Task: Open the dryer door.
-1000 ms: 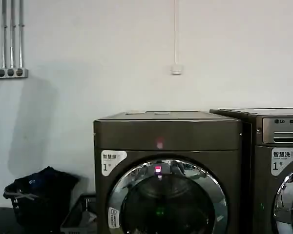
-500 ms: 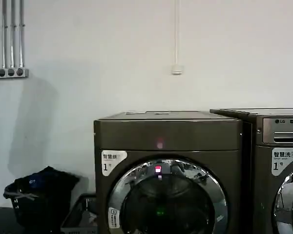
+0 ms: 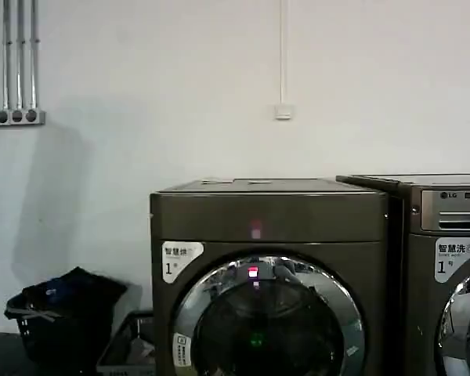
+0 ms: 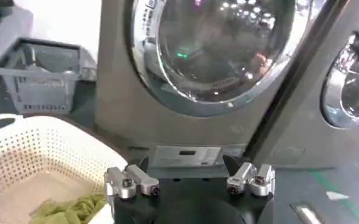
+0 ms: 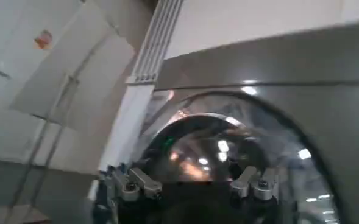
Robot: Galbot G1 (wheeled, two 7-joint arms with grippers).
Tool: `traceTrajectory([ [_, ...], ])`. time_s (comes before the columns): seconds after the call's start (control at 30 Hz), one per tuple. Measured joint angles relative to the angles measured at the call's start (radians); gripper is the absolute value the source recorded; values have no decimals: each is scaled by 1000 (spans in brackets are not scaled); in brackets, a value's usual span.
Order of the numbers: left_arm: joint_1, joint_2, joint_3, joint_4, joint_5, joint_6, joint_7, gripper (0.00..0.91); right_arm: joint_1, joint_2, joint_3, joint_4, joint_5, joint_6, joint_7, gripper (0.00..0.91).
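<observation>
Head view is showing the dryer (image 3: 268, 274) standing against the white wall, its door (image 3: 268, 317) sitting shut and flush in the front, a red light (image 3: 255, 229) glowing on the plain top panel and a white "1" sticker (image 3: 180, 259) just beside the chrome rim. The LG machine (image 3: 442, 274) is standing right next to it on my right, and a dark basket (image 3: 63, 321) and a grey crate (image 3: 129, 345) are sitting on the floor to my left.

I am holding my left gripper (image 4: 190, 181) low in front of the dryer, its fingers spread wide and gripping nothing, facing the lower part of the door (image 4: 219, 52); a white basket (image 4: 39, 161) with green cloth (image 4: 69, 210) is sitting beneath it.

I am holding my right gripper (image 5: 191, 182) before the door (image 5: 216, 152) as well, fingers parted and empty, not touching the rim.
</observation>
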Motion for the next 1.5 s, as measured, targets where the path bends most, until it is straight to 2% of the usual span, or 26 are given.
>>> traceTrajectory([
  [0.2,14,-18,-21,-1,10,-38,1,907,242,71,-249,-138,48,5,-1,907],
  [0.3,17,-30,-34,-1,10,-58,2,907,345,116,-350,-217,50,32,-10,907],
  [0.47,26,-37,-52,-2,9,-68,1,907,469,191,-470,-350,50,29,-79,907],
  [0.7,22,-39,-58,-2,9,-67,1,907,568,281,-551,-496,60,6,-95,907],
  [0.93,19,-44,-56,-3,9,-66,1,907,650,367,-597,-612,59,7,-91,907],
  [1.5,17,-56,-65,-5,45,-91,22,907,754,514,-628,-795,60,1,-92,907],
])
